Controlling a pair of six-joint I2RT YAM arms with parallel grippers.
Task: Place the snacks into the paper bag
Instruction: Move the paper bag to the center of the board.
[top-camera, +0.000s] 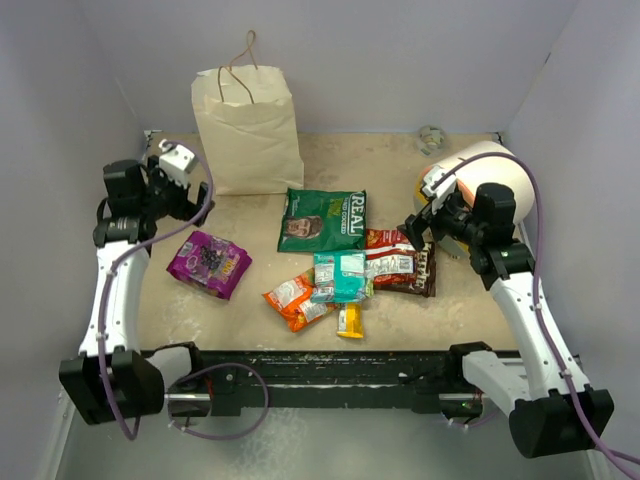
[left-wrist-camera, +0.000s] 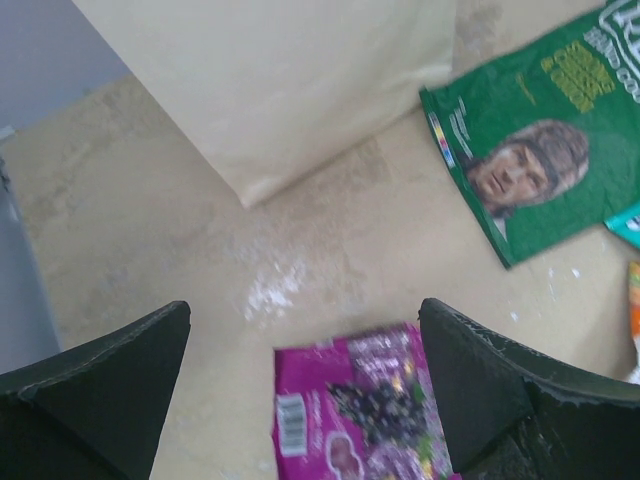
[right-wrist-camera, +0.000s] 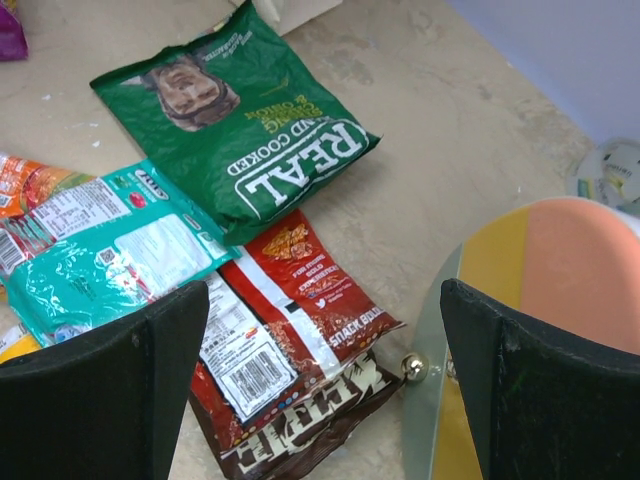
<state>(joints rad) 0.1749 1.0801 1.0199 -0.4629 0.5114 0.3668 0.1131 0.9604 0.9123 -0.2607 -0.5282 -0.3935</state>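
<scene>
left end effector (left-wrist-camera: 305, 312) spread apart, empty, above purple glossy packet (left-wrist-camera: 365, 415) near upright tan kraft paper bag (top-camera: 246, 130). right end effector (right-wrist-camera: 325, 292) apart, empty, over red-white glossy pouch (right-wrist-camera: 298, 262).

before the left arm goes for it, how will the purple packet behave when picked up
The purple packet looks like a thin, glossy pouch, so probably light and floppy when pinched. Its shiny film may slip when gripped. Lying flat, it should slide, not roll, if pushed.
</scene>
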